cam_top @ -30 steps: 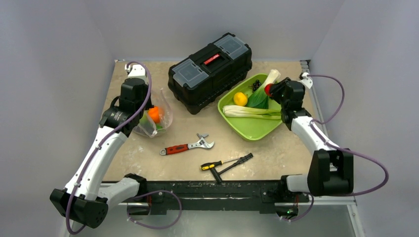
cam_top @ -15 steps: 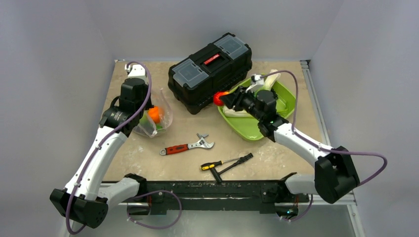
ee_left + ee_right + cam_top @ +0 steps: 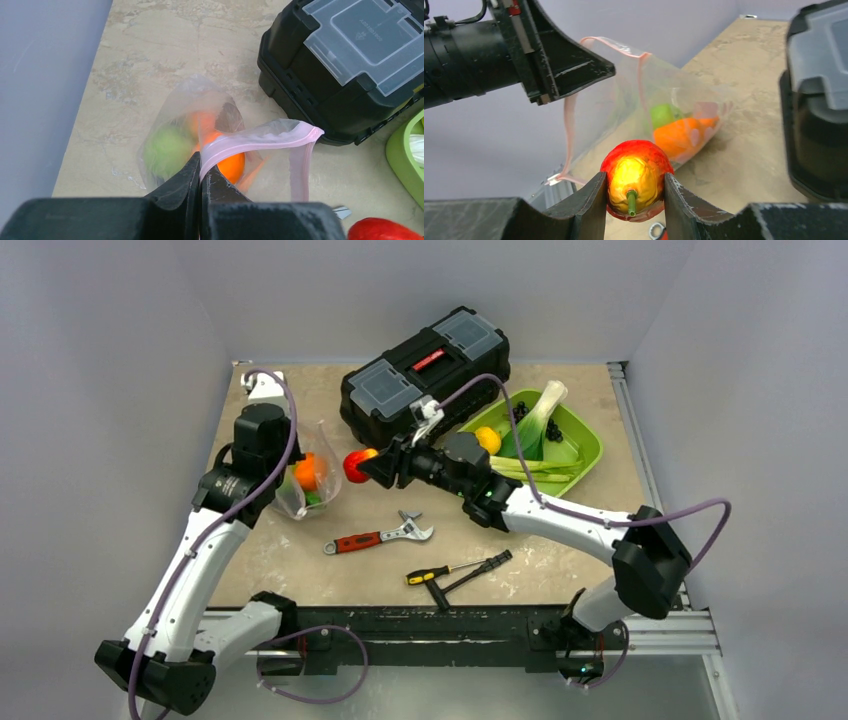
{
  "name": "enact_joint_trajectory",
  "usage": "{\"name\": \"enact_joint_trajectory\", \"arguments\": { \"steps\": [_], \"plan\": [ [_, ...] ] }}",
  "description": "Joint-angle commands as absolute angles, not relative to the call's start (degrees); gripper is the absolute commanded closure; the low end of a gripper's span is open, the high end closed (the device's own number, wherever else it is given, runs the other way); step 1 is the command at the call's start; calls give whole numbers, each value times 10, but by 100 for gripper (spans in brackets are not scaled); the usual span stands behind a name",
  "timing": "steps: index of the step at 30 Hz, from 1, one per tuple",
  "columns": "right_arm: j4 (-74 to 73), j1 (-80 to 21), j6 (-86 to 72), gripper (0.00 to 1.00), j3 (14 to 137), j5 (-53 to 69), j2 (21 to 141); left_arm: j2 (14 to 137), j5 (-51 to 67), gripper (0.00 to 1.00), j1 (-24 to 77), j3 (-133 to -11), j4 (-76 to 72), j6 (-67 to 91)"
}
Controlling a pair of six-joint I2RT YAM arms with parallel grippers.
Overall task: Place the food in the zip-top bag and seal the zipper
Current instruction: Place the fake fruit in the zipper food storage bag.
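Red-yellow fruit (image 3: 636, 175), clamped in the right pincer (image 3: 378, 468), hangs just short of the zip-top bag (image 3: 659, 100) mouth. Left pincer (image 3: 200, 172) pinches the pink zipper (image 3: 260, 140), lifting that mouth off the counter (image 3: 150, 60). Carry the fruit well past the lip before releasing.

My left wrist view cuts the red fruit (image 3: 380, 230) off at five o'clock; through the bag (image 3: 200, 97), the green piece (image 3: 167, 147) blurs, its shape unreadable.

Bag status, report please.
Left pincer shut on bag rim, mouth open. Right pincer holding red fruit, near mouth. Nothing between them.
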State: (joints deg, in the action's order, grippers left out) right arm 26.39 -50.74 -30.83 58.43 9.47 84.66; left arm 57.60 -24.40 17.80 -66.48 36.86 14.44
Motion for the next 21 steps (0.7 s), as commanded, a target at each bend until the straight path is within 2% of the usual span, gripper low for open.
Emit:
{"name": "enact_joint_trajectory", "arguments": {
  "steps": [1,10,21],
  "plan": [
    [285,-550,-274,100,647,70,870,543,-273,100,177,-650,319,153],
    [270,-634,-211,100,728,6,933,536,-275,100,173,-643,310,154],
    [250,-644,-229,100,835,-57,1061,531,-272,100,173,-643,312,156]
  ]
}}
